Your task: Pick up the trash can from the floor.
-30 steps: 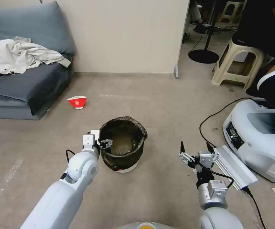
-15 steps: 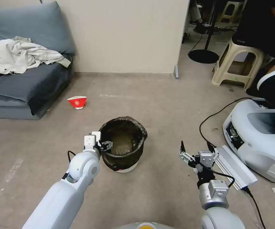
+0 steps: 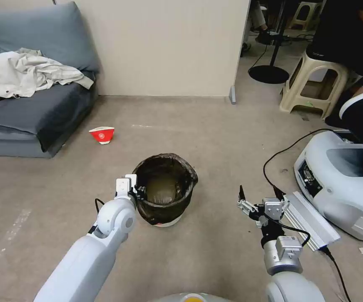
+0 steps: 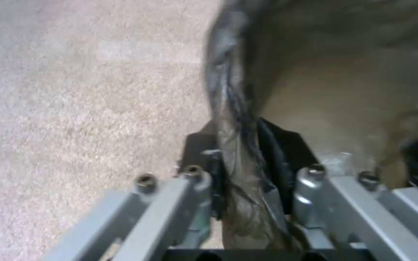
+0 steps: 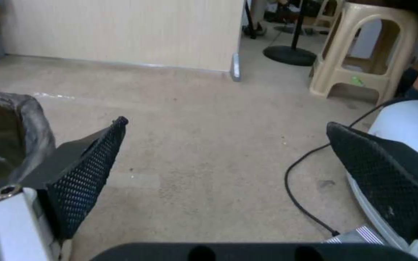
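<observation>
Since earlier: left pincer (image 3: 139,193) has nudged rightward, now clamped narrow on the trash can's rim | count: one trash can (image 3: 165,191), one red-and-white cup (image 3: 102,134) left of and beyond the can | labels: cup's mark unreadable | can stands on floor (image 3: 215,138), rim pinched between fingers (image 4: 197,174) | right pincer (image 3: 257,196) right of can, spread wide, holding nothing.
</observation>
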Available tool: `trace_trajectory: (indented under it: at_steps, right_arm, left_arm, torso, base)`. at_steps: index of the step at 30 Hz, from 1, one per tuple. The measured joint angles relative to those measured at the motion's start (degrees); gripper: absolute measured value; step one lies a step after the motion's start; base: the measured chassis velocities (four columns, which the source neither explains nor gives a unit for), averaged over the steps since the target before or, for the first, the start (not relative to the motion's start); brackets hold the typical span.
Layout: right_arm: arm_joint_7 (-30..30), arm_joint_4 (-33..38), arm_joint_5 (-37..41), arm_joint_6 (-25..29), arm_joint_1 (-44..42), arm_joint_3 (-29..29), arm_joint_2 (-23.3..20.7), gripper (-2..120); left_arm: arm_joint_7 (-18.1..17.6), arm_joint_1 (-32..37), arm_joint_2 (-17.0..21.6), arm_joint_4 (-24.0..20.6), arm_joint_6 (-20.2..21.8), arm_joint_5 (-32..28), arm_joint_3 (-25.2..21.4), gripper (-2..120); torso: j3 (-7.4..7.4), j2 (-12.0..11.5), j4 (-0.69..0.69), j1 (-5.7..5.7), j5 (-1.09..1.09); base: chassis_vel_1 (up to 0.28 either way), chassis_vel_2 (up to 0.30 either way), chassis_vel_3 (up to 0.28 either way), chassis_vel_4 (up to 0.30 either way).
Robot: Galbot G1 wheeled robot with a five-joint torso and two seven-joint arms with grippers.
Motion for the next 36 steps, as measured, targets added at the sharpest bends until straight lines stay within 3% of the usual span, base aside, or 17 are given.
trace_trajectory:
  at_steps: [3, 18, 23, 28, 36]
  right_arm:
    - [-0.1, -0.3, 0.0, 0.0, 0.3, 0.1, -0.2, 100]
    - [-0.1, -1.3, 0.0, 0.1, 0.8, 0.1, -0.1, 100]
    - [-0.1, -1.4, 0.0, 0.1, 0.9, 0.2, -0.3, 100]
    - [0.0, -1.4, 0.1, 0.2, 1.0, 0.4, -0.5, 100]
    - [0.1, -1.5, 0.1, 0.2, 1.2, 0.5, -0.6, 100]
  left_arm:
    - [0.2, -0.4, -0.1, 0.5, -0.1, -0.1, 0.4, 6]
    - [-0.7, -0.9, -0.5, 0.9, -1.0, 0.1, 1.0, 6]
    - [-0.4, -0.1, 0.0, -1.6, -4.7, -0.3, 0.6, 2]
    - [3.0, 1.5, 1.4, -5.3, -11.0, -2.8, -0.5, 1]
    - [4.7, 3.6, 2.6, -10.7, -13.1, -9.2, -3.3, 1]
  torso:
    - [0.0, 0.0, 0.0, 0.0, -0.02]
    - [0.0, 0.0, 0.0, 0.0, -0.02]
    - [0.0, 0.0, 0.0, 0.0, 0.0]
    - [0.0, 0.0, 0.01, 0.0, 0.0]
    - [0.0, 0.0, 0.0, 0.0, 0.0]
  base:
    - [0.0, 0.0, 0.0, 0.0]
    - [0.0, 0.0, 0.0, 0.0]
    - [0.0, 0.0, 0.0, 0.0]
    - [0.0, 0.0, 0.0, 0.0]
    - [0.0, 0.0, 0.0, 0.0]
